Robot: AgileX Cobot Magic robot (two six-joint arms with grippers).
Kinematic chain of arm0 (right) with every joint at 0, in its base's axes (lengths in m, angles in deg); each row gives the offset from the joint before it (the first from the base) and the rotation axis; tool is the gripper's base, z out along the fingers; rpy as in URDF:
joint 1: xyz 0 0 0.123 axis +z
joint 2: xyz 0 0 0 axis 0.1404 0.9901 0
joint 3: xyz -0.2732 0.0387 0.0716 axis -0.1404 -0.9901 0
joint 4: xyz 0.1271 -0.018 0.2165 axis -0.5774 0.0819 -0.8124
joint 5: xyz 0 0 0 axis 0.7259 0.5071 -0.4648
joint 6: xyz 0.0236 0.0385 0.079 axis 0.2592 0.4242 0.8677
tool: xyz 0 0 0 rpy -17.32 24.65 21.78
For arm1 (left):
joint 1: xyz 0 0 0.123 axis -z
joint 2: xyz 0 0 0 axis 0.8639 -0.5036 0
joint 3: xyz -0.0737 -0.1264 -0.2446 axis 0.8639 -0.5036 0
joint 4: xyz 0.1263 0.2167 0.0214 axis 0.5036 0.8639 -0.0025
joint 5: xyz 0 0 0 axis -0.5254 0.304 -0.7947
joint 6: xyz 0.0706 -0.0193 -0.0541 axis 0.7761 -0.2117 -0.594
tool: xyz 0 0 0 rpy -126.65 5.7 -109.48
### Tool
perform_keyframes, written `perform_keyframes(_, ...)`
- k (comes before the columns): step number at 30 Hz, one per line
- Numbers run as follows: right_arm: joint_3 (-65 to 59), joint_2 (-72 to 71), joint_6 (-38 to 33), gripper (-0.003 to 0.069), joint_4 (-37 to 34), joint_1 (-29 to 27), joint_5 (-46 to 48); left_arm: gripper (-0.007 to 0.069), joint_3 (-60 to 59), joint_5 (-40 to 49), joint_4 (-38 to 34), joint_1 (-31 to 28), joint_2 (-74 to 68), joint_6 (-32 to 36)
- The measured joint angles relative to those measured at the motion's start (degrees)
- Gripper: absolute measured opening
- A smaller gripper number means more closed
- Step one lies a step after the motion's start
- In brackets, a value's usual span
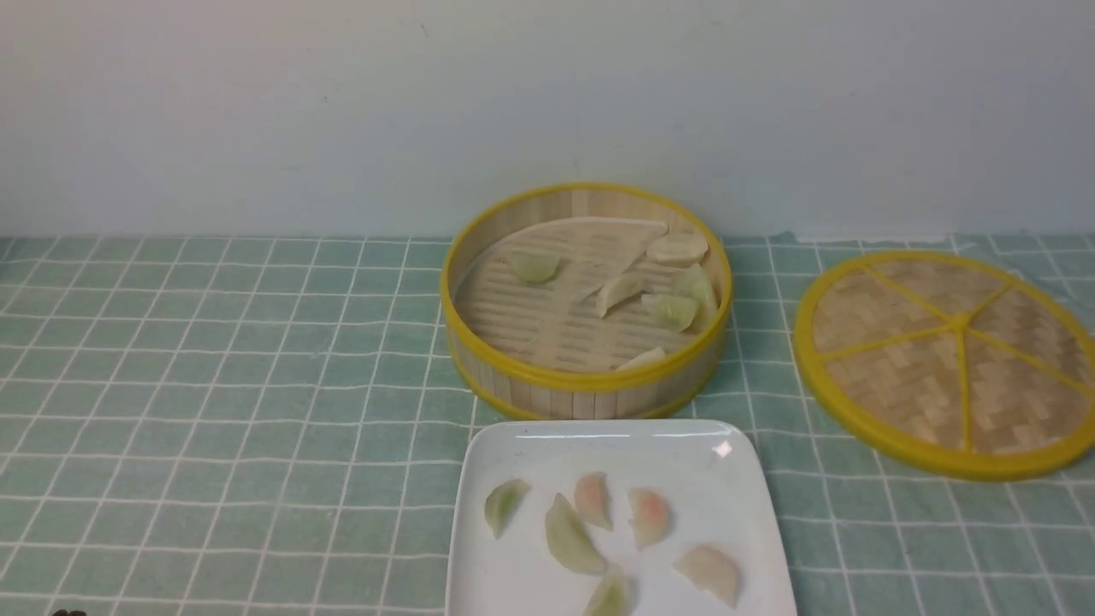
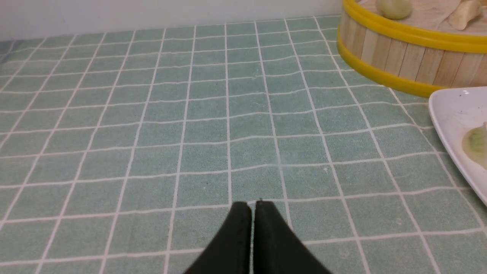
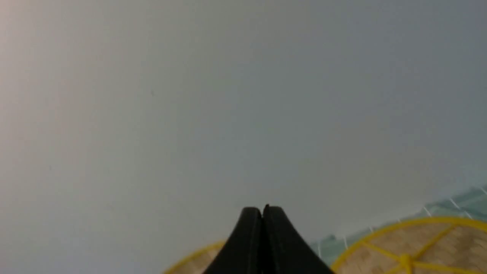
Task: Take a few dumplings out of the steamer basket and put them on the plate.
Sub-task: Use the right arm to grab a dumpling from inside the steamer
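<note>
Both pincers are fully closed and carry nothing. My left pincer hangs over the checked cloth, well apart from the food, and my right pincer points at the wall above the one lid.

I fear two things. The one steamer basket has an upright wall, and one of the dumplings lies right under its near rim, so a finger may strike it. The one plate, just before the basket, is crowded, so a new piece may land on another.

I count six on the plate and, I think, six in the basket.
</note>
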Motion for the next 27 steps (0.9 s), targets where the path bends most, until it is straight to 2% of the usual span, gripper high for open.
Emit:
perform_keyframes(3, 12.2, 13.2, -7.1, -0.0014, 0.1, 3.5, 15.7, -0.0006, 0.0, 0.0, 0.0, 0.0, 0.0, 0.0)
perform_keyframes(5, 19.0, 22.2, -12.6, -0.0014, 0.0, 5.5, 23.1, -0.0006, 0.0, 0.0, 0.0, 0.0, 0.0, 0.0)
perform_keyframes(6, 19.7, 24.2, -13.8, -0.0014, -0.1, 5.7, 23.8, -0.0006, 0.0, 0.0, 0.0, 0.0, 0.0, 0.0)
perform_keyframes(7, 26.2, 31.9, -18.7, -0.0014, -0.5, 7.2, 29.1, -0.0006, 0.0, 0.0, 0.0, 0.0, 0.0, 0.0)
perform_keyframes(12, 41.8, 52.1, -29.7, -0.0014, -3.6, 10.7, 35.8, -0.0006, 0.0, 0.0, 0.0, 0.0, 0.0, 0.0)
perform_keyframes(17, 54.4, 65.7, -33.3, -0.0014, -5.0, 14.6, 39.8, -0.0006, 0.0, 0.0, 0.0, 0.0, 0.0, 0.0)
perform_keyframes(22, 68.8, 81.2, -34.0, -0.0013, -1.7, 20.3, 44.0, -0.0006, 0.0, 0.0, 0.0, 0.0, 0.0, 0.0)
perform_keyframes(27, 79.5, 92.7, -34.0, -0.0010, -0.4, 22.1, 47.4, -0.0006, 0.0, 0.0, 0.0, 0.0, 0.0, 0.0)
